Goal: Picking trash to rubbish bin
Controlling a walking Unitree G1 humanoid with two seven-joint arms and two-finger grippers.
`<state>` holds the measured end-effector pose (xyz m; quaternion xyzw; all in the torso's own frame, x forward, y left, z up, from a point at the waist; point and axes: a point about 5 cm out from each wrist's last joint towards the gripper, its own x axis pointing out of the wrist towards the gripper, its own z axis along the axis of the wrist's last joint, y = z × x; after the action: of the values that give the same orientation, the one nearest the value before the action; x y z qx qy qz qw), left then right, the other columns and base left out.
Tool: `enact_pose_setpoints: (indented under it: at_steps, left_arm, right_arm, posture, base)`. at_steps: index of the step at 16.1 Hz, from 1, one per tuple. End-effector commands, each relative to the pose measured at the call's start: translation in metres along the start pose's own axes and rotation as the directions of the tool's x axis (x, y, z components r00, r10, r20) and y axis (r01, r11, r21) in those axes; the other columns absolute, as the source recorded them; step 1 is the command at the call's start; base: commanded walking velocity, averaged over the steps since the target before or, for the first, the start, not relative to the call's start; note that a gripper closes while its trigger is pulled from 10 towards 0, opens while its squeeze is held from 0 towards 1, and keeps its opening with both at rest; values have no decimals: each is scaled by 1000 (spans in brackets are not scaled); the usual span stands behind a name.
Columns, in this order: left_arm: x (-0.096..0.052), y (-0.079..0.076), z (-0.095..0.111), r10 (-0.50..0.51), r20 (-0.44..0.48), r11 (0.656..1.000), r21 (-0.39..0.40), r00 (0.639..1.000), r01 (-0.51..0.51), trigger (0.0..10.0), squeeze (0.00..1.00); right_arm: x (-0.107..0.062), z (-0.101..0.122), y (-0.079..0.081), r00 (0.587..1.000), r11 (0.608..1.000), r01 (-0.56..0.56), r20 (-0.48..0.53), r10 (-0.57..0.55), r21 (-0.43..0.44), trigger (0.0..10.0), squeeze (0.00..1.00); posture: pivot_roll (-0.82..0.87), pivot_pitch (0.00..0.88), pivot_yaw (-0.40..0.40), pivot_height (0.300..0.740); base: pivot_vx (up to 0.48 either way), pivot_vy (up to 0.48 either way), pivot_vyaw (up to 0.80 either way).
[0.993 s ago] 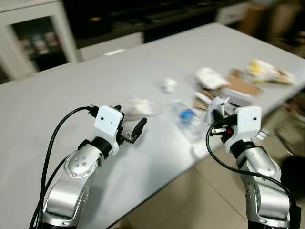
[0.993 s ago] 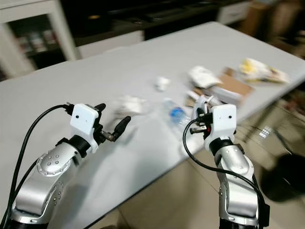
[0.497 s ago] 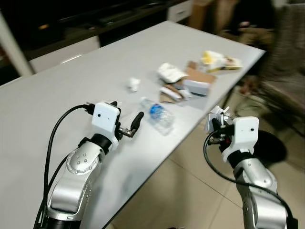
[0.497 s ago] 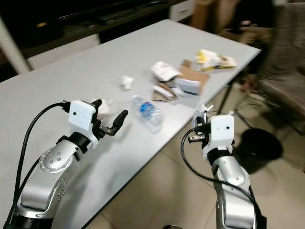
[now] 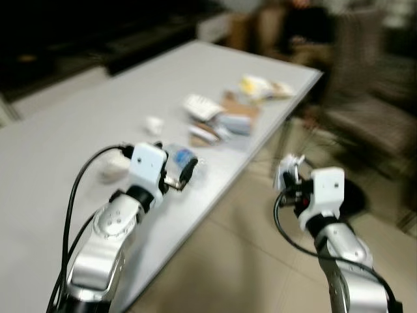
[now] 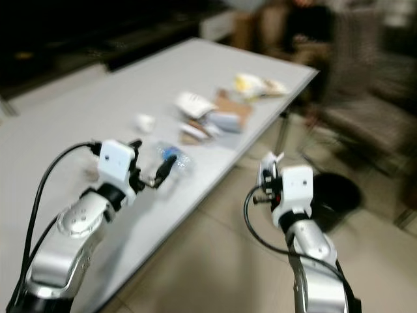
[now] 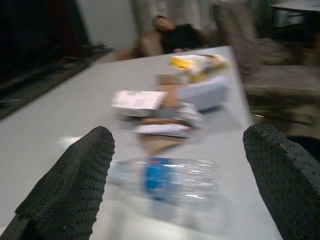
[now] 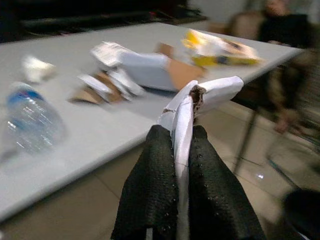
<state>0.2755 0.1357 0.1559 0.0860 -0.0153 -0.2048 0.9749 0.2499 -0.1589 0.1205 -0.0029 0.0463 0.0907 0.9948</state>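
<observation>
Tiled floor and a long grey table make up the scene, blurred by camera motion; a seated person is at the far end of the room, toward 12 o'clock.

Table: runs from 7 o'clock to 1 o'clock. Its litter lies near the edge facing the floor: a heap of cardboard and paper scraps, a yellow wrapper beyond it, a clear plastic bottle with a blue label nearer the robot, and two small white wads to the bottle's left.

Rubbish bin: a dark round shape on the floor at about 3 o'clock, off the table's edge and just beyond the right arm.

Left gripper: held over the table, fingers spread wide, nothing between them; the bottle lies just ahead of the gap.

Right gripper: raised over the floor beside the table edge, fingers pressed together on a strip of crumpled white paper, which sticks out past the tips.

Risk, as a judgement: the paper is pinched only by a thin fold, so a swing or jolt while walking could pull it free short of the bin. Letting go before the gripper is squarely above the opening would drop it on the tiles, since light paper drifts.
</observation>
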Motion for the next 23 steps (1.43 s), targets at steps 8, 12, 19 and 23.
enact_pose_setpoints:
  at_steps: [8, 12, 19, 23]
  left_arm:
    - [-3, 10, -3, 26, -28, 1000, 11, 999, -26, 10000, 0]
    - [4, 11, -16, 33, -152, 992, -114, 988, -50, 10000, 0]
    - [39, 28, -25, 57, -378, 879, -420, 924, -226, 10000, 1000]
    - [54, 9, -29, -42, -443, 848, -490, 896, -203, 10000, 1000]
  right_arm:
    - [2, 3, 14, 996, 996, -87, 27, 87, -5, 10000, 0]
    - [1, 1, 5, 997, 997, -70, 16, 70, -29, 10000, 0]
    - [-1, -2, 8, 993, 990, -119, -14, 118, -73, 10000, 0]
    - [-3, -7, 11, 992, 990, -121, -32, 119, -72, 10000, 0]
  posture:
    - [-5, 0, 5, 740]
    - [-11, 0, 8, 740]
    - [-25, 0, 4, 740]
    - [-34, 0, 14, 740]
  base:
    - [331, 0, 0]
    - [80, 0, 0]
    - [0, 0, 0]
    - [0, 0, 0]
